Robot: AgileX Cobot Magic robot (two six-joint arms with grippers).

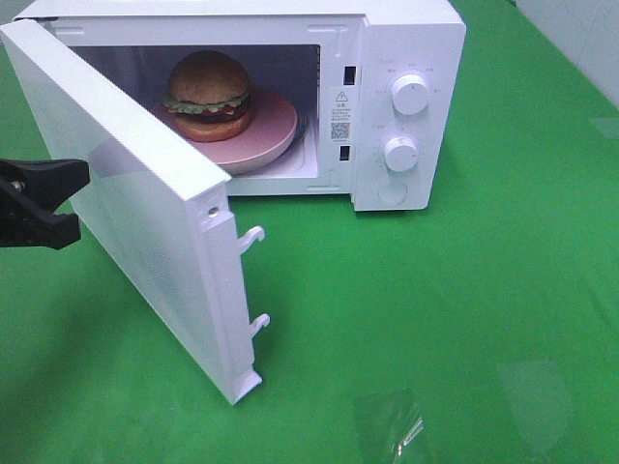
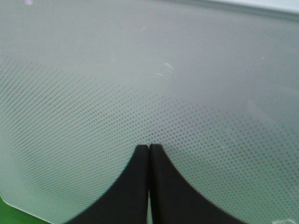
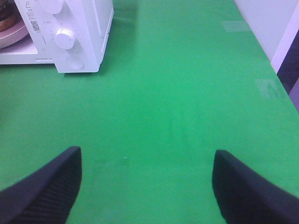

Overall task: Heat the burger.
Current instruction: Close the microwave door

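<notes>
The left gripper has its fingers pressed together with nothing between them. Their tips sit right at the dotted outer panel of the microwave door, touching it or just short of it; the wrist view cannot settle which.

The step in hand looks like pushing this door shut. It should go best with the closed tips kept flat on the panel, toward the door's free edge for leverage. The push should follow the door's arc rather than run straight ahead, so the tips do not skid across the smooth face.

Beyond the panel, on the door's free edge, two latch hooks must enter the slots by the control panel, so finish with a firm, square press.

Further in, the burger sits on a pink plate inside the microwave, clear of the door's path.

The right gripper hangs wide and empty over the green table, with the knobs well ahead of it.
</notes>
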